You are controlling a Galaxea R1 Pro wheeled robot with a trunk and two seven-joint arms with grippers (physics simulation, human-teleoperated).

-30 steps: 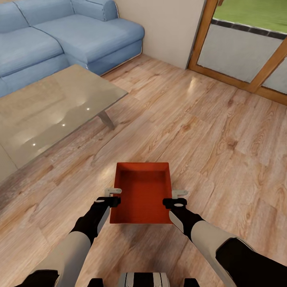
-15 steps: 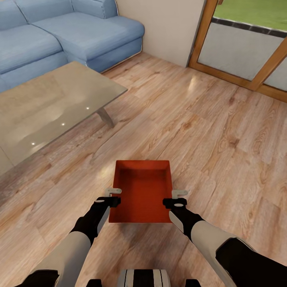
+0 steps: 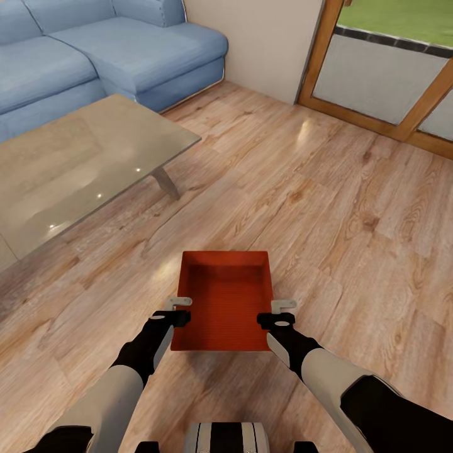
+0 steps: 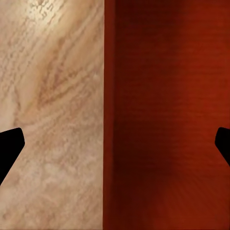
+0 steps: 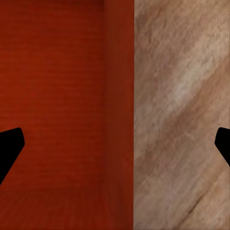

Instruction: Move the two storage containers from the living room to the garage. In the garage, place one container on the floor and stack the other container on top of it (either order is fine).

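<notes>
The storage container (image 3: 223, 305) hangs between both grippers above the wood plank floor (image 3: 352, 207), long axis pointing away from the robot. The left gripper (image 3: 180, 311) straddles its left wall, the right gripper (image 3: 280, 313) its right wall, fingers apart in both wrist views; whether they pinch, I cannot tell. The glass coffee table (image 3: 75, 167) stands well off to the left.

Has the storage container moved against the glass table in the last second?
Yes, slightly: the storage container has drawn back from the glass table, toward the robot.
</notes>
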